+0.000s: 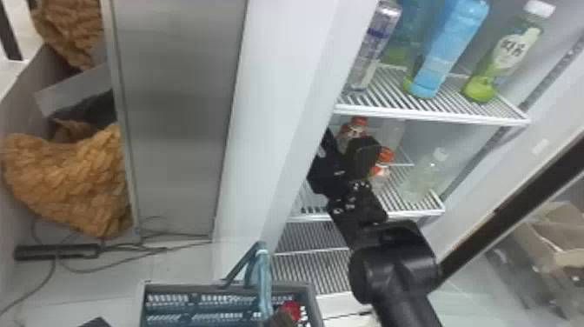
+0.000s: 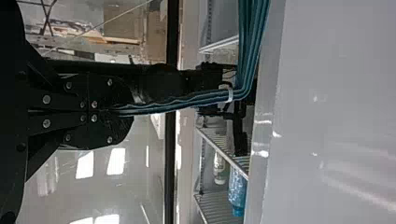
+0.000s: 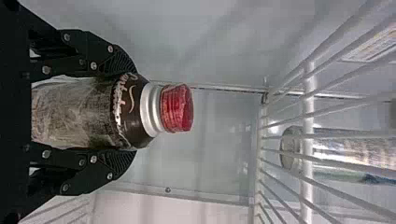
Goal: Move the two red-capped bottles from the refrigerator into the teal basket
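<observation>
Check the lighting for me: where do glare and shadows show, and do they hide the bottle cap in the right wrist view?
Left wrist view: bright glare patches beside the left gripper, small highlights on the white panel; right wrist view: soft shadows across the refrigerator wall, red cap clearly lit; head view: soft dark smudges on the grey panel.

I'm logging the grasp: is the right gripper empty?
No, the right gripper has its jaws on both sides of a red-capped bottle.
</observation>
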Robot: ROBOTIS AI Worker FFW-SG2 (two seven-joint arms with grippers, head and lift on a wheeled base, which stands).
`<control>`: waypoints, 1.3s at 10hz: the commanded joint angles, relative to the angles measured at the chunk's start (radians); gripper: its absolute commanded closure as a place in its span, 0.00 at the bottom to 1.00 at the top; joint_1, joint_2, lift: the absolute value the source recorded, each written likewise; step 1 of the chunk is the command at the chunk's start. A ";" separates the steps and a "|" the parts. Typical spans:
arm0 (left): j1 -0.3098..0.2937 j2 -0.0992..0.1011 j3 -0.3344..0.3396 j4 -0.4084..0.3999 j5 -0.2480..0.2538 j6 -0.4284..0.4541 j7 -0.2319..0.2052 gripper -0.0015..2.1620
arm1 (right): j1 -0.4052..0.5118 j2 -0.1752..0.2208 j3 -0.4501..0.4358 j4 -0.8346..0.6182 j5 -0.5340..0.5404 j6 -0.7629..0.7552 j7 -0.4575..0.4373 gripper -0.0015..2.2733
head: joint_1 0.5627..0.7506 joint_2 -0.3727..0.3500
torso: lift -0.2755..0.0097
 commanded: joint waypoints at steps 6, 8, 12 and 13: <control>0.003 -0.003 0.006 0.000 -0.002 -0.002 0.000 0.54 | 0.275 -0.008 -0.071 -0.372 -0.040 0.134 0.011 0.31 | 0.70 0.03 | 0.18; 0.006 -0.003 0.006 0.000 -0.002 -0.002 -0.003 0.54 | 0.395 -0.002 -0.105 -0.524 -0.030 0.178 0.019 0.31 | 0.70 0.03 | 0.18; 0.011 -0.003 0.004 0.000 -0.002 0.001 -0.006 0.54 | 0.636 0.044 -0.220 -0.780 -0.054 0.261 0.042 0.31 | 0.70 0.03 | 0.18; 0.013 -0.005 0.002 0.000 -0.004 0.003 -0.006 0.54 | 0.665 0.049 -0.220 -0.802 -0.068 0.276 0.047 0.31 | 0.70 0.03 | 0.18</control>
